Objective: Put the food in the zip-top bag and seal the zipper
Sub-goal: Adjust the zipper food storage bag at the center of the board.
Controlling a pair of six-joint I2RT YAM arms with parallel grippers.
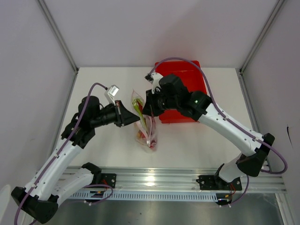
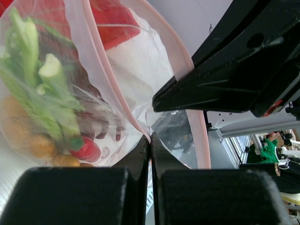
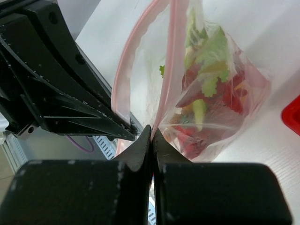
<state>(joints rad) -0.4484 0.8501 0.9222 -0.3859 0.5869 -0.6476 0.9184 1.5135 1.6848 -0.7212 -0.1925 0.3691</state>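
Left gripper (image 2: 150, 144) and right gripper (image 3: 151, 135) clamp the zipper (image 3: 168, 70) edge of the zip-top bag (image 1: 150, 135), food (image 3: 206, 89) inside.

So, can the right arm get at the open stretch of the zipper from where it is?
Probably yes. The right pincer is shut on the zipper, and the open strip runs away from it with nothing across it. The left pincer, clamped on the zipper close by, could crowd a slide.

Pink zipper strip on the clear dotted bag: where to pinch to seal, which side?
Probably pinch the pink zipper strip at one end of the mouth, across both lips, coming in sideways. The lips bow apart mid-mouth on the clear dotted plastic bag, where the left gripper and right gripper each hold one lip.
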